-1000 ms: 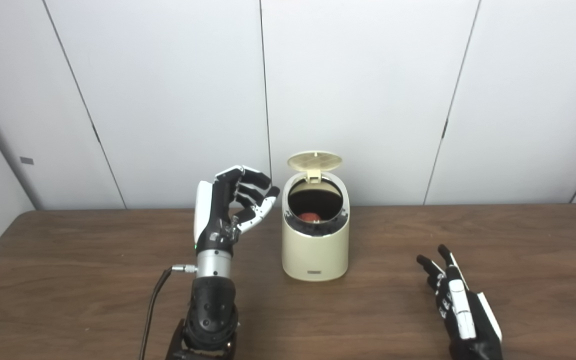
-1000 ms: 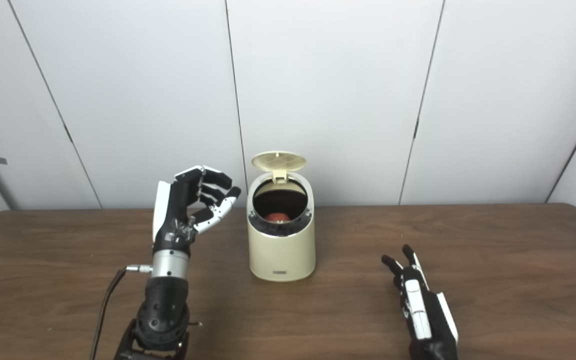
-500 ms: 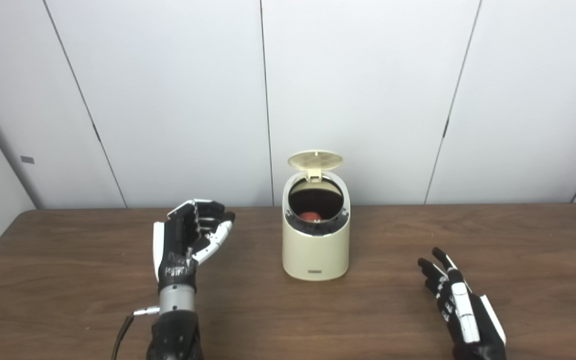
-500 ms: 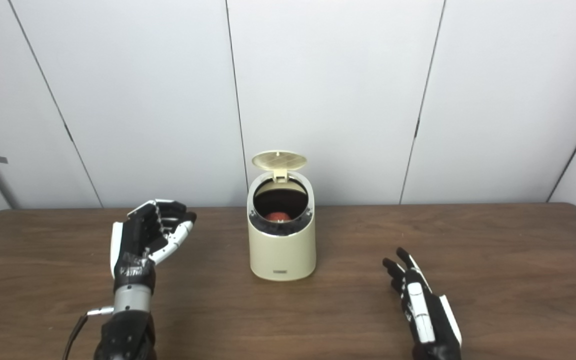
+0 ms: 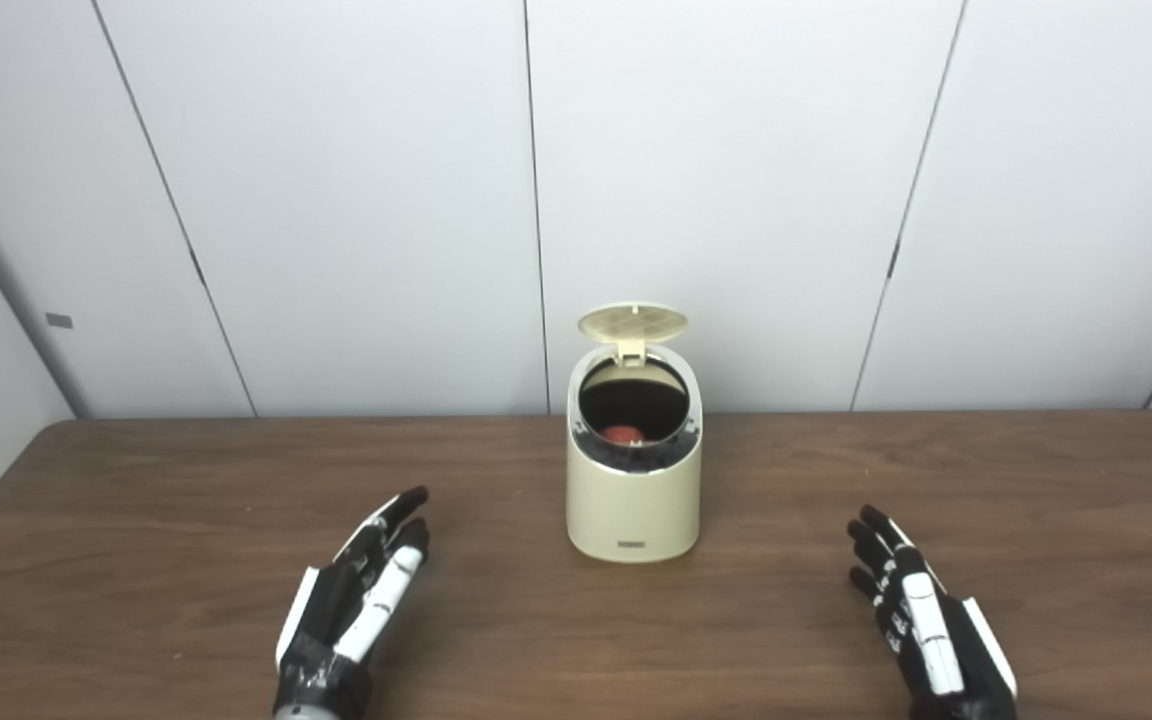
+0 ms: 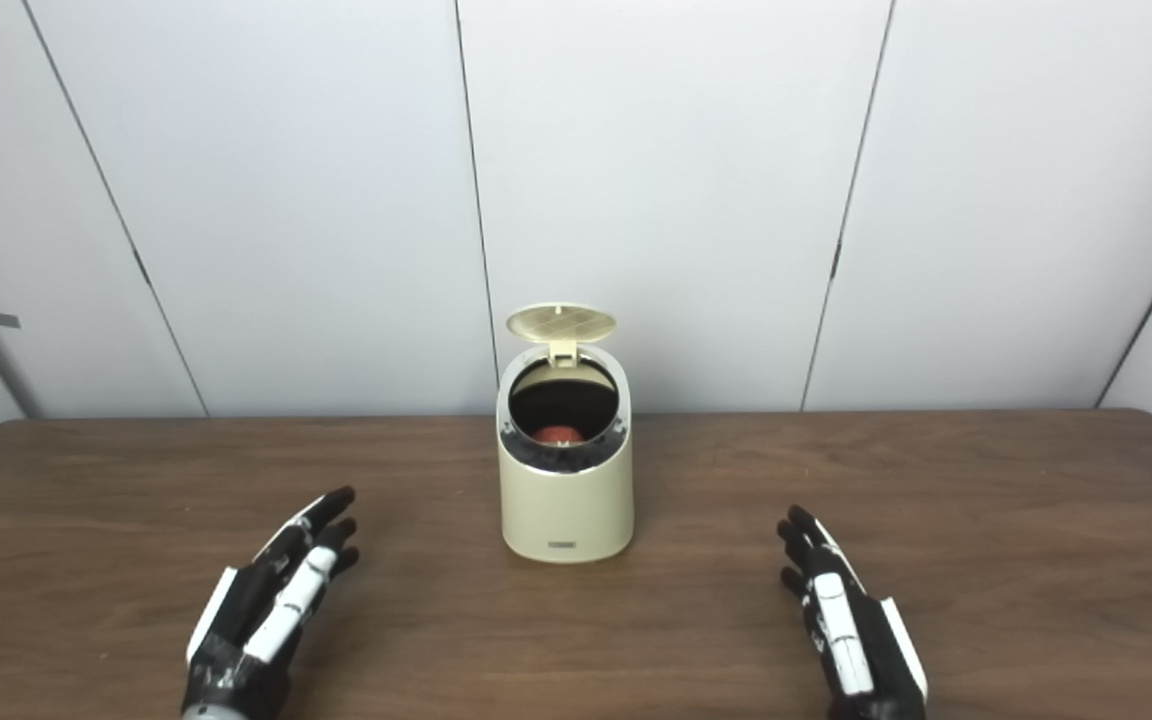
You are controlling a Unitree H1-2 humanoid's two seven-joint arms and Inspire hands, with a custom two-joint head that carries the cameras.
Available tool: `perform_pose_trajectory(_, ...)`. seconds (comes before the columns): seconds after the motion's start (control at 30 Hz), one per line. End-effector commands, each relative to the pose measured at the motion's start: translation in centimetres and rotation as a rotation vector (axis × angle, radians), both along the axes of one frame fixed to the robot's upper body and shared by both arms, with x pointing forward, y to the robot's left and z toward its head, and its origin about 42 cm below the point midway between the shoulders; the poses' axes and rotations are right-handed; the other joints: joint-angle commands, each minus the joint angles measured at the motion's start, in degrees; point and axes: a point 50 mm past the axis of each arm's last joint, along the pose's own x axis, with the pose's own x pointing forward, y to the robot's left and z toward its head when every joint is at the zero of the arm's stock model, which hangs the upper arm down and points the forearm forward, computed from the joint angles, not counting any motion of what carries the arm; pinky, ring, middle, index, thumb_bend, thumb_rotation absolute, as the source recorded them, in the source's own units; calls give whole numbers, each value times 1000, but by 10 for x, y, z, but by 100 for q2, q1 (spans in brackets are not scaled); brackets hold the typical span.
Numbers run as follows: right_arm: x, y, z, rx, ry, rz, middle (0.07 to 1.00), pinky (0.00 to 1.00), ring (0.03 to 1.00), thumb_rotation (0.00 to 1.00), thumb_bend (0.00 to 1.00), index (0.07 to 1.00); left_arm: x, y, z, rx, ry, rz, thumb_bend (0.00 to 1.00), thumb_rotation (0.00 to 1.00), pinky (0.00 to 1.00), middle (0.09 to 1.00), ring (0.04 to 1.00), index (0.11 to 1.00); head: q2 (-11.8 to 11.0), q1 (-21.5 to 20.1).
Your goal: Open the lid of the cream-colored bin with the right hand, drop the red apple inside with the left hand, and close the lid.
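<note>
Nearest the camera, the left hand point(image 5: 351, 610) and the right hand point(image 5: 926, 625) lie low over the brown table point(image 5: 136, 560), fingers stretched out and holding nothing, well apart on either side. Between and beyond them stands the cream-colored bin point(image 5: 634, 490), its lid point(image 5: 632, 322) tipped up at the back. Inside the dark opening sits something red, seemingly the red apple point(image 5: 621, 434).

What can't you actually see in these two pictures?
- Red apple: mostly hidden by the bin wall, both views.
- Bin label: too small to read.
- Left hand and right hand: palms face inward; wrists cut off by the bottom edge.
</note>
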Motion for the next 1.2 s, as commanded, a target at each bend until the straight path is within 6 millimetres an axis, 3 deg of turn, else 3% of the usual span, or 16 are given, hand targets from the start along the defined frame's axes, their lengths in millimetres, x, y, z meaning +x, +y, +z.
perform_pose_trajectory(0.0,4,-2,15,-23,-61,14,943,991,978,915,534,948,0,-4,11,20,-94,10,514,648,951,959,954,950,7,6)
perform_pose_trajectory(0.17,15,-6,31,-75,-110,15,945,992,985,904,561,937,-6,-7,0,76,-107,44,507,720,942,940,939,935,47,22)
perform_pose_trajectory(0.33,31,-8,54,-159,-170,29,957,987,989,958,558,940,-9,-12,-9,54,-102,49,510,740,942,946,940,933,58,28)
perform_pose_trajectory(0.47,48,-8,78,-213,-204,50,956,997,995,964,556,907,-14,-17,-20,47,-78,69,550,750,954,958,953,952,48,28)
perform_pose_trajectory(0.6,69,-3,106,-279,-253,99,953,999,999,982,604,886,-21,-24,-28,38,-52,85,527,750,964,969,961,969,25,47)
perform_pose_trajectory(0.73,89,5,132,-368,-317,131,962,1000,1000,999,574,899,-26,-32,-33,26,-40,100,507,739,957,969,961,961,20,108)
perform_pose_trajectory(0.83,105,15,151,-459,-358,137,941,947,949,1000,541,892,-28,-37,-36,33,-45,103,515,730,930,957,947,949,14,129)
perform_pose_trajectory(1.03,132,39,183,-531,-389,158,925,878,924,886,484,867,-29,-43,-41,66,-40,98,524,765,964,959,962,947,-16,218)
perform_pose_trajectory(1.17,150,53,202,-597,-378,164,923,854,919,933,497,869,-29,-51,-42,53,-34,89,493,774,939,953,945,950,-46,283)
